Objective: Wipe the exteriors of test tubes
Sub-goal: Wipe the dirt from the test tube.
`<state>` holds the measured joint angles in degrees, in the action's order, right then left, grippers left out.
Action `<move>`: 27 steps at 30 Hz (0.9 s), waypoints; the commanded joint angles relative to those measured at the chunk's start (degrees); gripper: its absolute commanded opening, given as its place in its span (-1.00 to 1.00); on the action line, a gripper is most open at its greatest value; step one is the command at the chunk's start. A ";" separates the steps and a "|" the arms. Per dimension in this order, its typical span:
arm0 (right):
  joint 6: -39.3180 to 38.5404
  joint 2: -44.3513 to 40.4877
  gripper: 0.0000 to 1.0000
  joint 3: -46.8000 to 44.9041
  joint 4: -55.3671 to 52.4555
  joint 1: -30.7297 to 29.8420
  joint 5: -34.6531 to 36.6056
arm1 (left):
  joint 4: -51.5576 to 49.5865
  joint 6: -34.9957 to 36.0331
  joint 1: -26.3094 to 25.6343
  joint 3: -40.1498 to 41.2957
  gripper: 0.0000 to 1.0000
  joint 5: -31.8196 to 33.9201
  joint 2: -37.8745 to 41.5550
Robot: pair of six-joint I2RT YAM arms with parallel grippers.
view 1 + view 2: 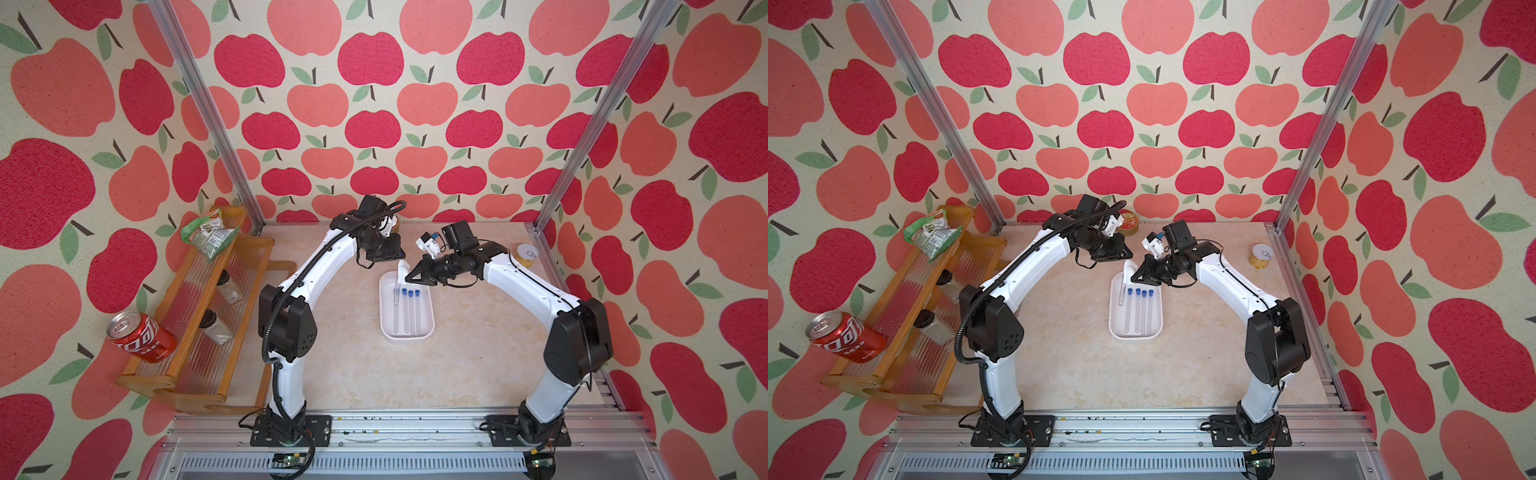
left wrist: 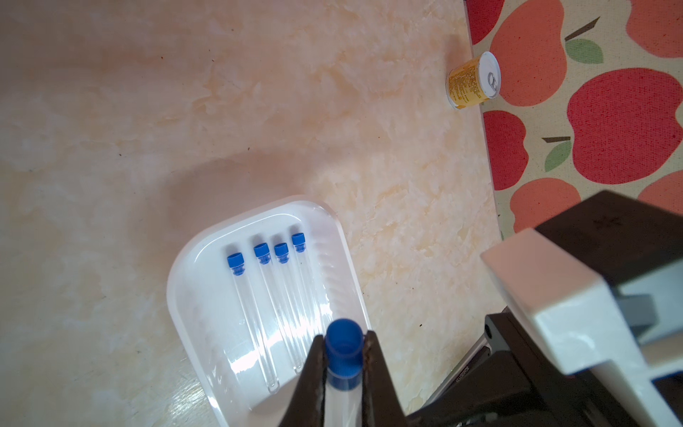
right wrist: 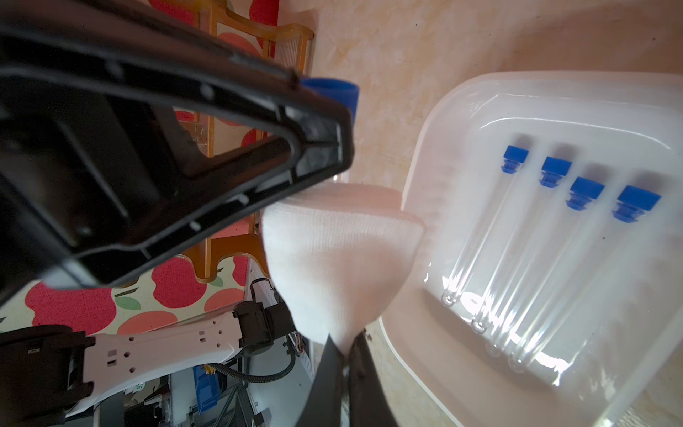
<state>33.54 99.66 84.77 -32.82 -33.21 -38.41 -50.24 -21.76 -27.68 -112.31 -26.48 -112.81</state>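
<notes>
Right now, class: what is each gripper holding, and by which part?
The left gripper pinches a thin clear test tube at its blue cap. The right gripper pinches a white woven cloth by one corner.

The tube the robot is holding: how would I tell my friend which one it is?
Find the white tray in the middle of the table. Four tubes lie flat in it; the fifth tube hangs above its far end, pinched at its blue cap by the left end effector. It alone is lifted, beside a white cloth.
</notes>
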 commanded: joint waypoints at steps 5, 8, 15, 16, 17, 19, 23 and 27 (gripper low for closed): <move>0.57 -4.51 -1.00 -6.67 0.40 -2.72 1.18 | 0.58 -1.11 -0.17 -1.20 -0.75 -1.43 0.95; 2.13 -7.35 -1.00 -10.41 2.16 -3.35 1.55 | 0.49 -1.26 -0.18 -1.52 -0.74 -1.47 1.09; 1.62 -8.40 -1.00 -10.97 2.14 -3.30 1.69 | 0.58 -1.68 -0.51 -1.59 -0.74 -2.42 1.13; 1.39 -7.84 -1.00 -10.13 1.90 -3.12 1.51 | 0.58 -1.77 -0.59 -1.50 -0.74 -2.43 1.11; 1.13 -7.44 -1.00 -9.34 1.56 -2.97 1.50 | 0.58 -1.80 -0.62 -1.51 -0.74 -2.40 1.11; 0.54 -6.13 -1.00 -7.04 0.30 -2.51 1.51 | 0.64 -1.97 -0.94 -1.25 -0.74 -2.34 1.28; -0.49 -4.37 -1.00 -2.99 -2.41 -1.55 2.63 | 0.30 -1.80 -1.29 -1.02 -0.74 -2.08 1.54; -0.10 -4.73 -1.00 -3.32 -1.70 -1.72 2.77 | 0.89 -2.08 -1.30 -0.20 -0.74 -1.77 2.07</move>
<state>34.54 94.63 80.75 -32.64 -34.72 -36.40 -50.26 -23.14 -28.82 -112.33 -27.92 -112.81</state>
